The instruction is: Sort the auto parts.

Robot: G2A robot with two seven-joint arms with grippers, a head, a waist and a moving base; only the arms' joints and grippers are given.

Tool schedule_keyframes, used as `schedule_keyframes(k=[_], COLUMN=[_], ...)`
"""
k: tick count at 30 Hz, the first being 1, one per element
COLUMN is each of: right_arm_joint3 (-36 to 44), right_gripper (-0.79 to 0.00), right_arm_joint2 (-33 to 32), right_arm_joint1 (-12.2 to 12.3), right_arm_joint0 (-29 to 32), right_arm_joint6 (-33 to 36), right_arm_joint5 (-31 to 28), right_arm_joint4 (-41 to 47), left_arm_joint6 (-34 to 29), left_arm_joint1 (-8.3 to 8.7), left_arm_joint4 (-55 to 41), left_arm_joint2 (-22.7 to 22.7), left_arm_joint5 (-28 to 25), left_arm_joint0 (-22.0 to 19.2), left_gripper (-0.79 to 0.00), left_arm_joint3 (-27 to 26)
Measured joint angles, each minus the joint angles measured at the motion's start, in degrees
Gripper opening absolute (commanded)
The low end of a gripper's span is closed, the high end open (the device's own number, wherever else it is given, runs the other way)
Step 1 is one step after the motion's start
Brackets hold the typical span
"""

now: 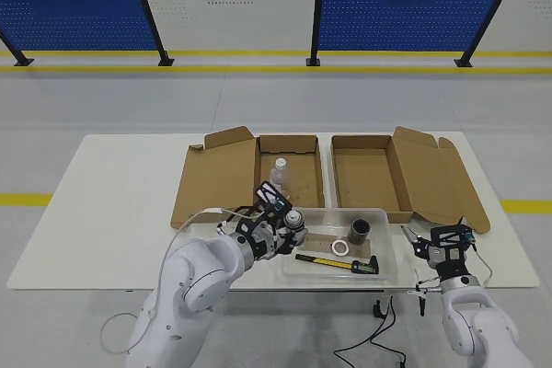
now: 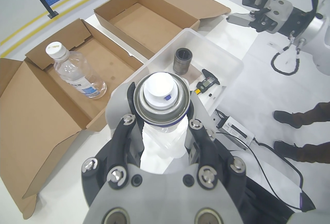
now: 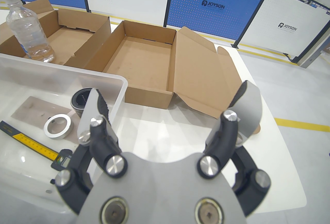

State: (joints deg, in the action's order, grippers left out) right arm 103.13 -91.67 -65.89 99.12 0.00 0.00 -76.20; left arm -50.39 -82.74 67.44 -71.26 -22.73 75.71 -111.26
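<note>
**Spray can (image 2: 161, 98) clamped and aloft**

Left end effector (image 2: 162, 107) pinches its body just under the metal rim, over the clear bin's (image 2: 233, 61) left end near the desk's (image 2: 257, 85) front edge. Looks light, rigid, slick-walled: best gripped squarely mid-cylinder. Right end effector (image 3: 171, 96) hangs spread wide, empty.
</note>
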Motion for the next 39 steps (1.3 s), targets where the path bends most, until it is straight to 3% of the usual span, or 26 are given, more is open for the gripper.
schedule_keyframes(k=[9,16,29,39], right_arm_joint3=[0.0,0.0,0.0,0.0], right_gripper=[0.0,0.0,0.0,0.0], right_arm_joint2=[0.0,0.0,0.0,0.0], right_arm_joint1=[0.0,0.0,0.0,0.0], right_arm_joint0=[0.0,0.0,0.0,0.0], right_arm_joint6=[0.0,0.0,0.0,0.0], right_arm_joint5=[0.0,0.0,0.0,0.0], right_arm_joint4=[0.0,0.0,0.0,0.0], left_arm_joint6=[8.1,15.7,24.9,29.7], left_arm_joint1=[-0.03,-0.49,-0.95,-1.38], left_arm_joint4=[8.5,14.1,20.8,20.8], left_arm_joint2=[1.5,4.5,7.6,8.4], left_arm_joint5=[6.8,12.5,18.6,20.5], left_arm_joint0=[-6.7,-10.2,-12.9,-14.5], left_gripper=[-0.785,-0.785,-0.785,-0.785], left_arm_joint3=[7.0,16.1,28.5,36.5])
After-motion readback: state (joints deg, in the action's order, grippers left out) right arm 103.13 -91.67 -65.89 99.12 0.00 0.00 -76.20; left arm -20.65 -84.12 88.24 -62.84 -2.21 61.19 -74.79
